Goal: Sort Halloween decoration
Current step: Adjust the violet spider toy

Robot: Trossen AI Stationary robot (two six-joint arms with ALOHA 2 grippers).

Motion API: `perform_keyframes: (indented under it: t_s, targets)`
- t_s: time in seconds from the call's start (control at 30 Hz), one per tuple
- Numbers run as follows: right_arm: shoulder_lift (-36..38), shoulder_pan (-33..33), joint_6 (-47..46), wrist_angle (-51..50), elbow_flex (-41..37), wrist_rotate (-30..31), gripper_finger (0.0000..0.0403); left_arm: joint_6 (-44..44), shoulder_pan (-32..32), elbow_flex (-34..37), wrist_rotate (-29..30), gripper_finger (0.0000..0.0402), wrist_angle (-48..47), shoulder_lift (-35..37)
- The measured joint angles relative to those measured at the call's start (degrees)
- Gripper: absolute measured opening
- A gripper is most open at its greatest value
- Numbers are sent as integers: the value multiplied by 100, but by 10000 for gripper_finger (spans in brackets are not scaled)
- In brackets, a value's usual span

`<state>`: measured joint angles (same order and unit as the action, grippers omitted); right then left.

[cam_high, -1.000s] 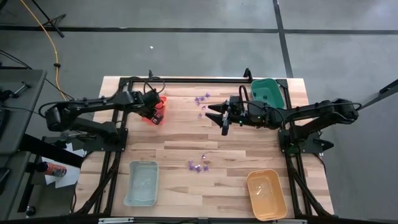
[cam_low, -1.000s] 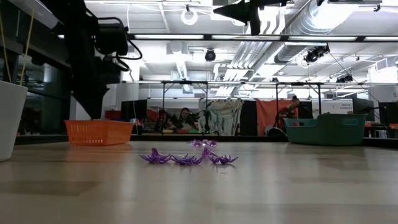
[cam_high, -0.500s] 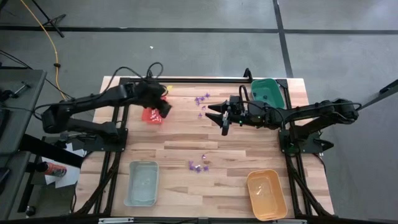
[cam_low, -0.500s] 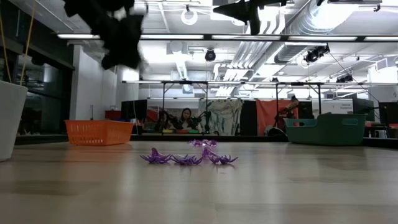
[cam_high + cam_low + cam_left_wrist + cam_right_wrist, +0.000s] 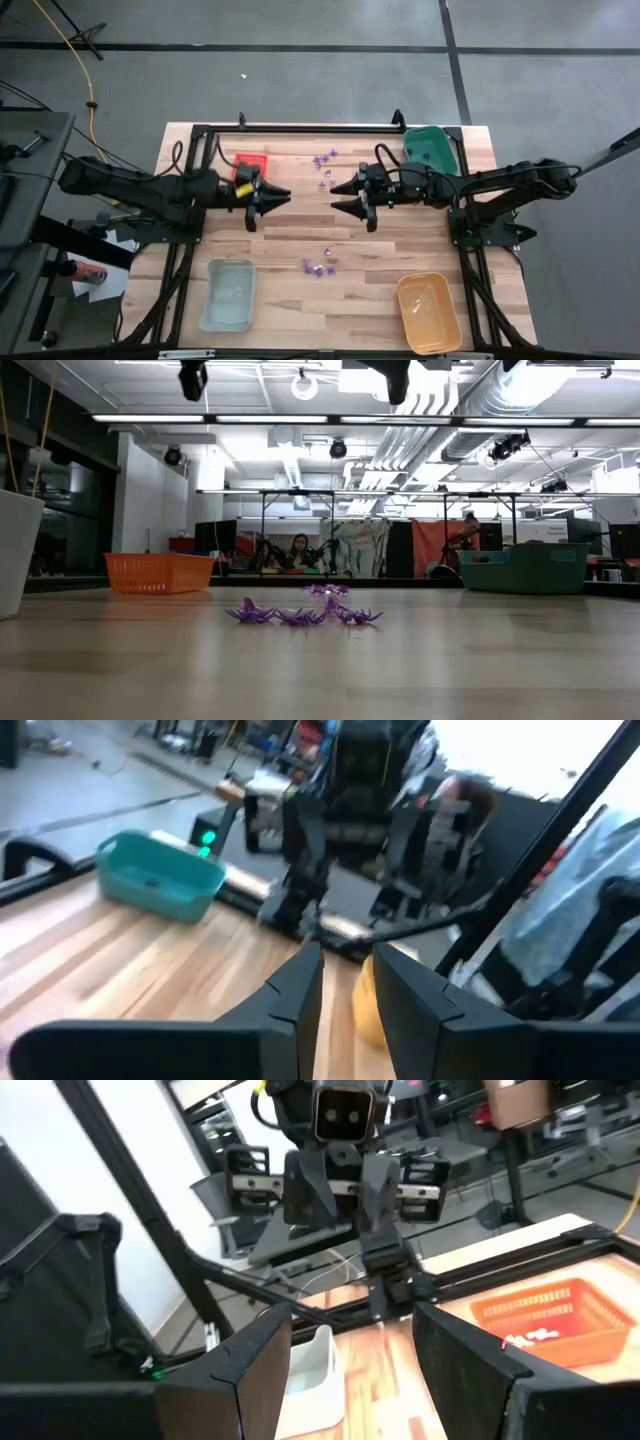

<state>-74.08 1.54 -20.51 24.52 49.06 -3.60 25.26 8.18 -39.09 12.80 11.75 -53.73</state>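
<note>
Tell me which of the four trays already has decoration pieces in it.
The red tray, at the table's far left: whitish pieces lie inside it in the right wrist view. No pieces show in the green, pale blue or orange trays.

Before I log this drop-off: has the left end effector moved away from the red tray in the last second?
Yes. The left end effector was over the red tray; now it sits beside it, nearer the table's middle, empty.

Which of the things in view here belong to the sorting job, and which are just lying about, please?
Part of the job:
- purple decorations mid-table, and a second cluster at the far edge
- red tray, green tray, pale blue tray, orange tray
- left gripper and right gripper, both holding nothing

Just lying about:
- yellow cable on the floor
- side bench beside the table
</note>
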Motion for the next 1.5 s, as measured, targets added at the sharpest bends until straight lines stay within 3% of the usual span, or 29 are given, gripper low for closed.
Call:
perform_keyframes:
  t_s: [0.13, 0.27, 0.53, 0.83, 0.97, 1.17, 1.3, 1.5]
  targets:
    - [0, 0, -1, -12, 0, -55, 204, -66, 314, 4, 496, 76, -297, -70]
    - [0, 32, -196, 6, 0, -10, 204, -641, 330, 5, 548, 76, -286, -64]
    - [-46, 631, -842, -964, 0, 816, 204, -1941, 298, 5, 562, 76, -295, -64]
    - [-1087, 1341, -1058, -1402, 137, 1217, 197, -2026, 97, 5, 590, 76, -298, -64]
    - [-1829, 1486, -602, -1569, 491, 1076, 151, -1792, 40, 5, 590, 76, -289, -64]
    - [-2924, 1606, -59, -1679, 1175, 607, 20, -1472, 40, 2, 606, 76, -283, -64]
    - [-3530, 1683, 401, -1905, 1651, 309, 19, -1260, 40, 2, 821, 76, -282, -64]
    - [-4088, 1821, 954, -2673, 2174, 412, 4, -1187, 40, 0, 1186, 76, -259, -64]
